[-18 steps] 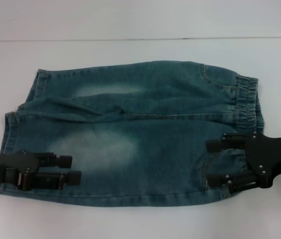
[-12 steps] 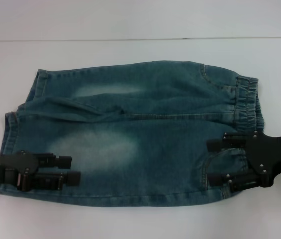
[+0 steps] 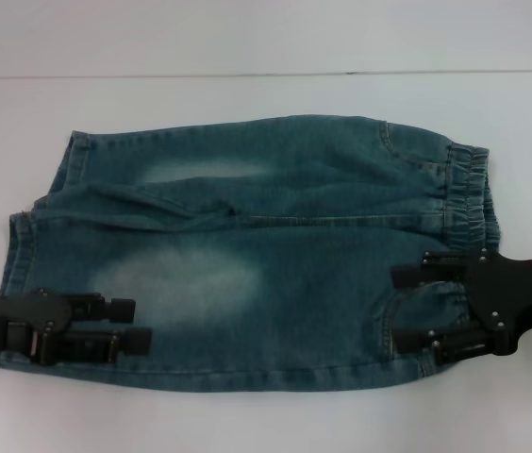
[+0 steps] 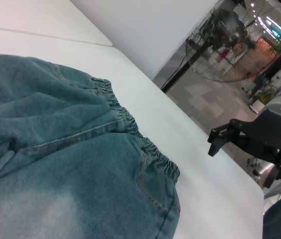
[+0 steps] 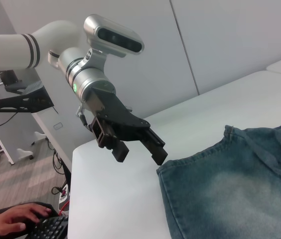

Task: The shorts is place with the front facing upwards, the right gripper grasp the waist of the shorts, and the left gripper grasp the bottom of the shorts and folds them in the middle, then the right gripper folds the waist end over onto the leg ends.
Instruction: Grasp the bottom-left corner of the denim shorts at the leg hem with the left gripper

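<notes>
While hanging above shorts (image 3: 247, 255) | left gripper (image 3: 141, 323) open over hem, right gripper (image 3: 398, 310) open over waist | may pinch only top layer, or slip off.

One pair of shorts (image 3: 247, 255) lies on one desk (image 3: 266, 415). Two tools are over it: the left tool (image 3: 139, 324) and the right tool (image 3: 400, 310).

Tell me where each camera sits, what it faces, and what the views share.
Head view: above, looking down at the shorts, with the left gripper and right gripper open.
Left wrist view: low, facing the waistband and right gripper.
Right wrist view: low, facing the leg hem and left gripper.
All show the shorts.
</notes>
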Controlling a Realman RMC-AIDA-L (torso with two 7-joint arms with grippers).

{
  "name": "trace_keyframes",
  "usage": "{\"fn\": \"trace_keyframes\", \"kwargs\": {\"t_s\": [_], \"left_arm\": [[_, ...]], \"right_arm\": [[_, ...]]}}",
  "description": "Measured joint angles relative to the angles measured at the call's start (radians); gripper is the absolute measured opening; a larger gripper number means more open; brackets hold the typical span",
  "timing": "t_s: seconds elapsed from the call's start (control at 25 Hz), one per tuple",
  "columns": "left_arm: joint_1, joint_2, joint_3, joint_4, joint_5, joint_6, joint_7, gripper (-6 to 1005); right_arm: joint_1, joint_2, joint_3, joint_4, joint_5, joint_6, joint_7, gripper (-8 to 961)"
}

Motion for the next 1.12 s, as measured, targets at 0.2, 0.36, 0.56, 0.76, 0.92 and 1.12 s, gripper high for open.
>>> {"fn": "trace_keyframes", "kwargs": {"t_s": [0.2,0.36,0.56,0.76,0.92,1.12], "left_arm": [[-0.005,0.007,-0.006,0.041,0.0,0.015,-0.079,779],[-0.005,0.023,-0.009,0.167,0.024,0.018,-0.249,779],[-0.047,0.057,-0.041,0.24,0.16,0.006,-0.468,778],[-0.083,0.079,-0.089,0.242,0.289,-0.016,-0.558,779],[-0.095,0.082,-0.084,0.24,0.374,-0.054,-0.592,779],[-0.103,0.073,-0.079,0.223,0.448,-0.094,-0.602,778]], "right_arm": [[-0.001,0.001,0.0,-0.004,0.0,0.0,0.002,916],[-0.002,-0.003,0.0,-0.007,0.0,-0.002,0.006,916],[-0.003,-0.004,0.0,-0.008,0.0,0.0,0.005,917],[-0.003,-0.003,0.0,-0.008,0.0,0.015,-0.001,917],[-0.003,-0.002,-0.01,-0.008,0.0,0.039,-0.002,916],[0.003,0.0,-0.024,-0.008,0.0,0.057,-0.003,916]]}}
